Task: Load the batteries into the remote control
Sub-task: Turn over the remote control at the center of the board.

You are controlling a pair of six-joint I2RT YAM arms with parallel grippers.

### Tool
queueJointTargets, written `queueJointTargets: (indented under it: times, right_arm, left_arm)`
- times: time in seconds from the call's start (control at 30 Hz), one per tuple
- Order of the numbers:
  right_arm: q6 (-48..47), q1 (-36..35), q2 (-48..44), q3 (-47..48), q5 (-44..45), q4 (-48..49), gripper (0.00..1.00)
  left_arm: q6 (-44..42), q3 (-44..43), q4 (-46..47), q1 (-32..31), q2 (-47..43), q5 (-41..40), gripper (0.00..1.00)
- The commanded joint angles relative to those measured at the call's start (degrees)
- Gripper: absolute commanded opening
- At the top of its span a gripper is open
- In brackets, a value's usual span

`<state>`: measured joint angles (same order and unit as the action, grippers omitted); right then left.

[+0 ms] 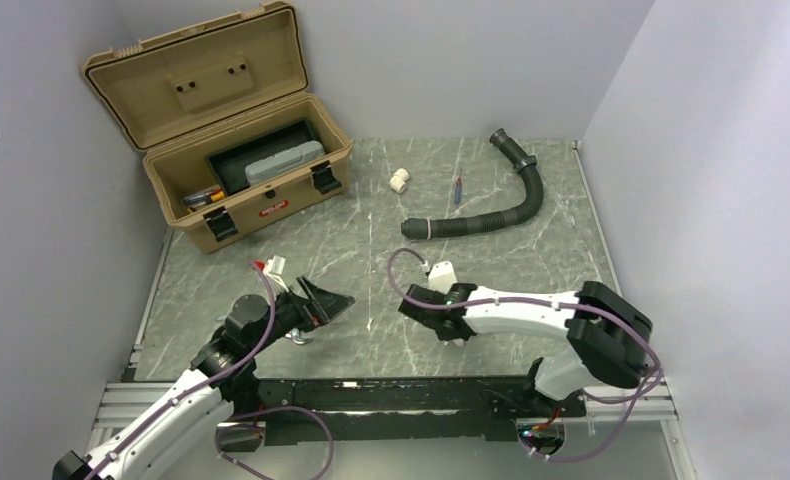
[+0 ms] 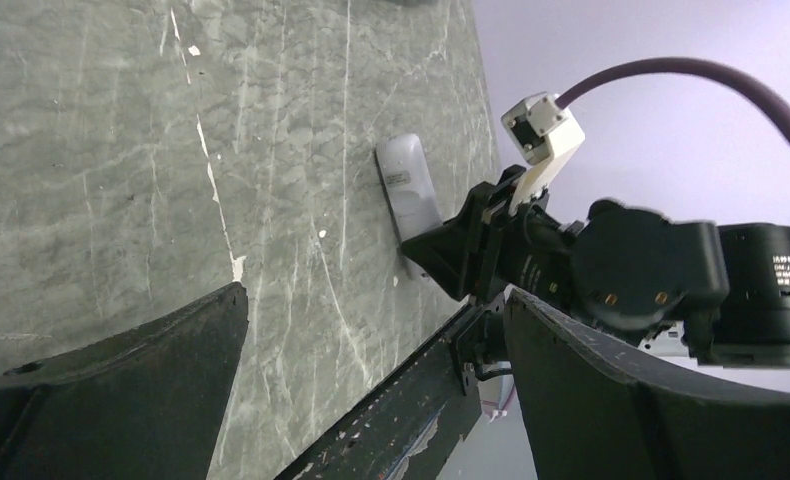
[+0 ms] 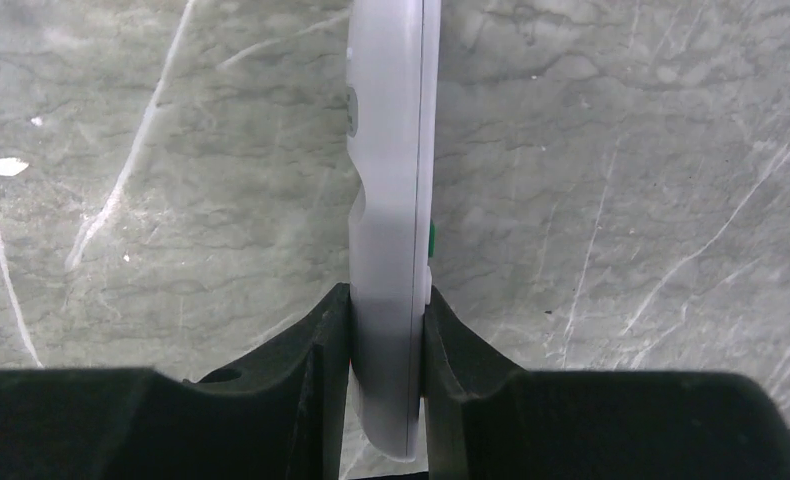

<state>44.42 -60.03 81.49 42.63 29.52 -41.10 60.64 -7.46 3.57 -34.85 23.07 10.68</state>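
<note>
The small white rectangular plastic remote control (image 3: 391, 180) was clamped in the right pincer (image 3: 386, 305). Its black fingers (image 3: 316, 340) pressed on the two broad faces near one end, so the body stuck out edge-on over the grey marbled stone desk (image 3: 621, 150). From overhead the remote control (image 1: 441, 272) sat near the middle of the desk, ahead of both arm bases. Whether its far end touched the surface I could not tell. The left pincer (image 2: 376, 300) stood near it, jaws wide apart and holding nothing, turned toward the right one.

The remote control looked light and stiff, with a smooth shell that would probably be slippery. Pinched at one end, it could pivot if pushed. A firmer hold would likely be across the long edges at mid-body, leaving the battery bay uncovered. Moderate force seemed wise, since a thin plastic shell may flex or crack.

Seen from the left wrist, it had rounded corners and a small printed label on the face in view. Edge-on, a seam ran along its length, with a greyish oval on one side. A green speck (image 3: 431, 240) showed at the seam, perhaps one of the batteries, though I could not tell. No battery was otherwise visible.
</note>
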Motion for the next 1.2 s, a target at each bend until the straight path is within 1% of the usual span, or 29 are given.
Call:
queueJointTargets:
  times: [0.0, 0.1, 0.2, 0.27, 0.37, 0.5, 0.7, 0.77, 0.87, 0.93, 0.97, 1.1, 1.17]
  right_arm:
    - [6.76, -4.35, 5.00, 4.64, 7.80, -6.71, 0.17]
    - [8.24, -5.93, 7.68, 6.19, 9.28, -8.53, 0.26]
    - [8.48, -6.66, 9.17, 6.90, 9.40, -8.65, 0.33]
    - [8.66, -7.04, 9.79, 7.23, 9.42, -8.81, 0.41]
    - [8.71, -7.29, 10.32, 7.58, 9.50, -8.89, 0.45]
    - [9.28, -7.76, 10.35, 7.90, 9.87, -9.06, 0.54]
    - [8.06, -8.34, 10.20, 8.57, 9.22, -7.49, 0.59]
    - [7.80, -9.07, 10.18, 9.21, 9.64, -7.13, 0.65]
    - [7.36, -10.71, 9.88, 10.72, 10.76, -6.41, 0.71]
    - [6.58, -11.59, 9.13, 11.66, 10.76, -4.86, 0.73]
    - [6.42, -11.95, 8.76, 12.01, 10.81, -4.09, 0.73]
    - [5.97, -12.44, 5.18, 11.97, 11.25, -0.90, 0.76]
    - [5.61, -12.30, 1.59, 10.50, 10.92, 1.38, 0.79]
  left_arm:
    - [-0.92, -0.81, 1.25, 0.31, -0.52, 0.75, 0.99]
    - [-0.73, -0.73, 1.17, 0.44, -0.66, 0.92, 0.99]
    - [-0.66, -0.46, 1.36, 0.42, -0.60, 1.24, 0.99]
    - [-0.55, -0.28, 1.40, 0.40, -0.70, 1.34, 0.99]
    - [-0.45, -0.05, 1.23, 0.40, -0.90, 1.39, 1.00]
    - [-0.53, -0.18, 0.43, 0.40, -1.33, 1.10, 0.99]
    - [-0.58, -0.40, -0.29, 0.40, -1.61, 1.04, 1.00]
    - [-0.61, -0.57, -0.87, 0.40, -1.69, 0.96, 0.99]
    - [-0.61, -1.10, -2.46, 0.40, -1.92, 0.39, 0.99]
    - [-0.63, -1.40, -3.45, 0.42, -2.06, -0.05, 0.99]
    - [-0.61, -1.72, -5.40, 0.40, -2.18, -0.38, 0.99]
    - [-1.25, -3.22, -9.65, 0.40, -2.94, -2.48, 0.99]
    - [-1.77, -4.12, -12.27, 0.40, -3.52, -4.11, 0.99]
